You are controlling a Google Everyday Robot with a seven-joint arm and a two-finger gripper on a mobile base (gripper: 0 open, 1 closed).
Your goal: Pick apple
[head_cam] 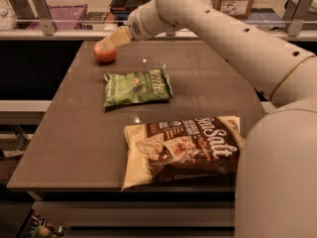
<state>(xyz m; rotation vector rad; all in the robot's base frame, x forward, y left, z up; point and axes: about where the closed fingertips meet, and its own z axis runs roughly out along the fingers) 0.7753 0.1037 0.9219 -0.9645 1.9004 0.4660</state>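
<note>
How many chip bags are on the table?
2. The green bag lies mid-table; the brown bag lies near the front edge. The gripper is at the apple, far left.

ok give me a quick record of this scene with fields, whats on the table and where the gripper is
target: small round red-orange apple, far corner of the dark brown tabletop, left in the view
gripper: tan gripper at the apple's top; whether it touches is unclear
middle: green crinkled chip bag, lying flat, apart from the apple
near edge: brown and cream sea salt chip bag, lying flat
</note>
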